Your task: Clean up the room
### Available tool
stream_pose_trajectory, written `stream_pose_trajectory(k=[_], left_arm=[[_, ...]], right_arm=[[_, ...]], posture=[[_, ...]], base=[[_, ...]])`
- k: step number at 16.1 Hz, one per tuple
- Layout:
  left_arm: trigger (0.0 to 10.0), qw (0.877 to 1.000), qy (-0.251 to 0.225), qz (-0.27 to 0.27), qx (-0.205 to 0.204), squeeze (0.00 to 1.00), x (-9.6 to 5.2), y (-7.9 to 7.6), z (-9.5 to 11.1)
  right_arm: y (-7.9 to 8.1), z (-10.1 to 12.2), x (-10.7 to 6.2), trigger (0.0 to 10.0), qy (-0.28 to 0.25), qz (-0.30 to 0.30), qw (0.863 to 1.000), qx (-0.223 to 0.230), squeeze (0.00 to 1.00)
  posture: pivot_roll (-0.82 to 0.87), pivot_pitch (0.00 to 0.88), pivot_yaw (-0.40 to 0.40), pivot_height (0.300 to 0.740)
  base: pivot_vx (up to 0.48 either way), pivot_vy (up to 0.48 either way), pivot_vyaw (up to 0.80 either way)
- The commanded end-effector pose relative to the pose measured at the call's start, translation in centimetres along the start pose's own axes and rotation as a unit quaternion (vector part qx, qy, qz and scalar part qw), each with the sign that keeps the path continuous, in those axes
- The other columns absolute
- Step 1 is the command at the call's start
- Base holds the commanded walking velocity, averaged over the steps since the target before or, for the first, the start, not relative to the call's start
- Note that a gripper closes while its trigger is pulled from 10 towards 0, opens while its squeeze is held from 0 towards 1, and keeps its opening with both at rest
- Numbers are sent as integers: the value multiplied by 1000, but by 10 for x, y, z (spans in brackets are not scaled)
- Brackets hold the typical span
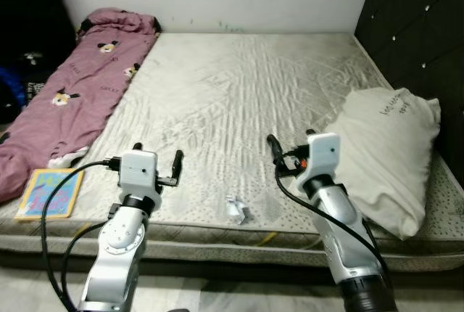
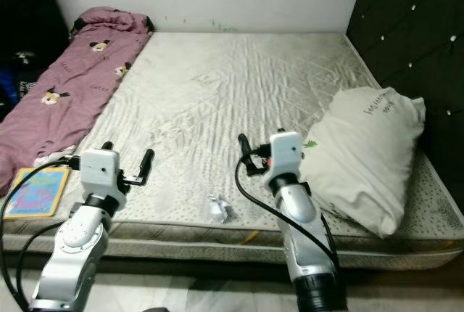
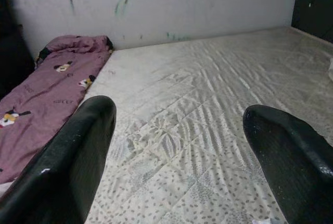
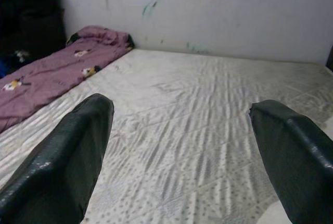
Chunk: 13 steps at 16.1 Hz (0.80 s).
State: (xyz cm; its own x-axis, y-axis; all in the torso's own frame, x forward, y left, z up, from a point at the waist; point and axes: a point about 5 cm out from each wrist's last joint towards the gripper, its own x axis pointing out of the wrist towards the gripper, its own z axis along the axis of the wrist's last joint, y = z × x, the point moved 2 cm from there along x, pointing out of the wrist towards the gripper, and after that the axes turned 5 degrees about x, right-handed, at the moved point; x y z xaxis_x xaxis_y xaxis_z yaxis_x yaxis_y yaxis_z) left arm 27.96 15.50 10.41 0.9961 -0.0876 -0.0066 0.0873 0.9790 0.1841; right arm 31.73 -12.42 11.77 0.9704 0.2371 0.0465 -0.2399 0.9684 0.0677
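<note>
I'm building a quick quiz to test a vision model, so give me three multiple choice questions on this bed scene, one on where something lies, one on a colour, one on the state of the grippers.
1. Where does the crumpled white scrap lie?
A. on the mattress near its front edge, between the two arms
B. on top of the pillow
C. on the floor under the bed

2. What colour is the blanket along the robot's left side of the bed?
A. green
B. mauve pink with cartoon prints
C. plain black

3. How do the left gripper and right gripper stand?
A. both shut on the scrap
B. left holds the picture book
C. both open and holding nothing

Answers: 1 A, the scrap sits on the sheet just ahead of the grippers. 2 B, the blanket is pink with printed figures. 3 C, both wrist views show fingers spread wide over bare mattress; the picture book lies untouched at the corner.
</note>
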Motion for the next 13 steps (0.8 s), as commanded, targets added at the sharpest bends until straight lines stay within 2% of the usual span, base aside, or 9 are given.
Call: stream_pose_trajectory(k=[1,10,13], left_arm=[[10000,1000,-5,-10,-2,0,2,-4,4],[10000,1000,-2,-19,-5,0,2,-8,3],[10000,1000,5,-15,-12,0,4,-9,0]], right_arm=[[-8,-3,-3,10000,7,-9,1000,-7,0],[-7,-9,-5,10000,12,-9,1000,-8,0],[-1,-11,-3,10000,12,-5,1000,-3,0]], posture=[[61,0,20,740],[62,0,19,740],[71,0,28,740]], base=[[270,0,0],[276,0,0],[0,0,0]])
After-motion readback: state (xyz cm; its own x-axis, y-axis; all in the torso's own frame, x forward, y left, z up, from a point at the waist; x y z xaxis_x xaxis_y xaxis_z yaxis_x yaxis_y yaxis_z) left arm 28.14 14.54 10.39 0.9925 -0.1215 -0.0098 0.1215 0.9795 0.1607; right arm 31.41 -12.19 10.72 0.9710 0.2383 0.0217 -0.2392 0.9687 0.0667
